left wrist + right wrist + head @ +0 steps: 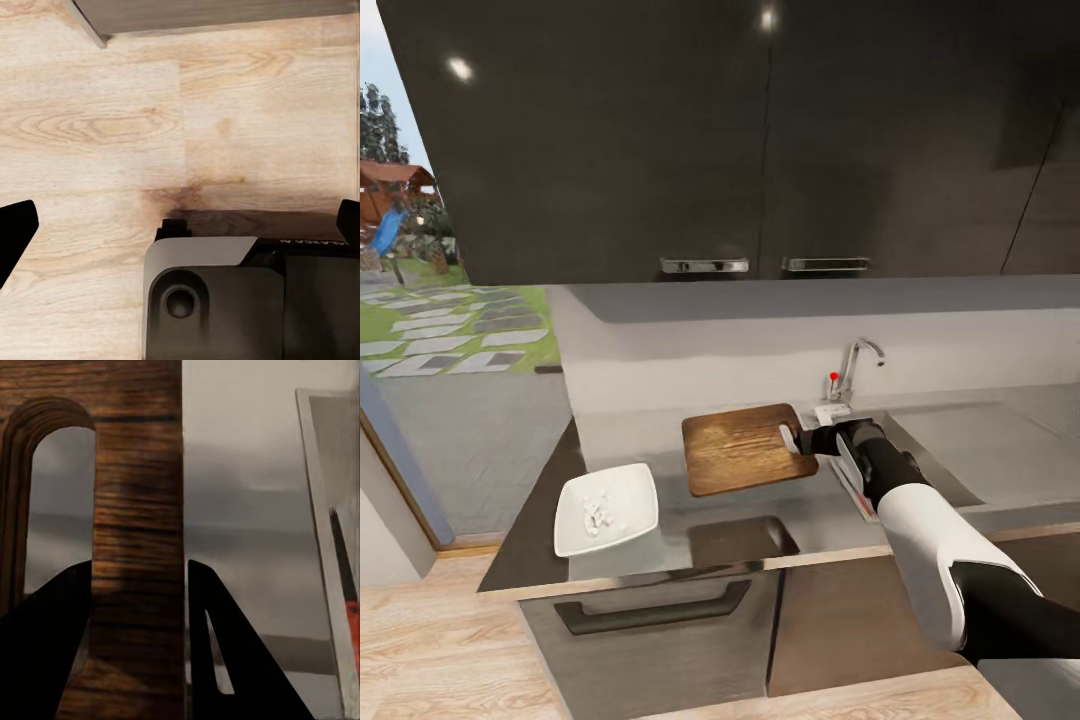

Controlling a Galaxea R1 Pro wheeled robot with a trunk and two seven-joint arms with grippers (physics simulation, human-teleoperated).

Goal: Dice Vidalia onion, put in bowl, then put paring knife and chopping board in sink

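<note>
The chopping board [742, 447] is held up above the grey tabletop [760, 510], its right end just beside the sink [920, 450]. The right gripper [797, 440] has that end between its fingers [789, 440]: in the right wrist view the two dark fingers [225, 660] sit on either side of the wooden strip beside the board's [139, 510] handle slot, pinching it. At about eight o'clock from the board, near the tabletop's front left corner, stands the white bowl [606, 509] with small pale bits of diced onion [596, 517] inside. At two o'clock from the board rises the chrome tap [854, 366] with its red knob [833, 377]. In the right wrist view the sink's rim [319, 532] shows, and past it a slim dark blade and a bit of red, which looks like the paring knife [346, 585] lying in the basin.

The left gripper [180, 225] hangs over pale wood floor [97, 127], its fingers [13, 229] spread wide apart, with the robot's dark base [247, 300] beneath; pale lettering on the base is too small and cut off to read. Dark wall cabinets [660, 140] with metal handles hang above the tabletop, and at nine o'clock a garden with stepping stones [450, 335] shows outside.
</note>
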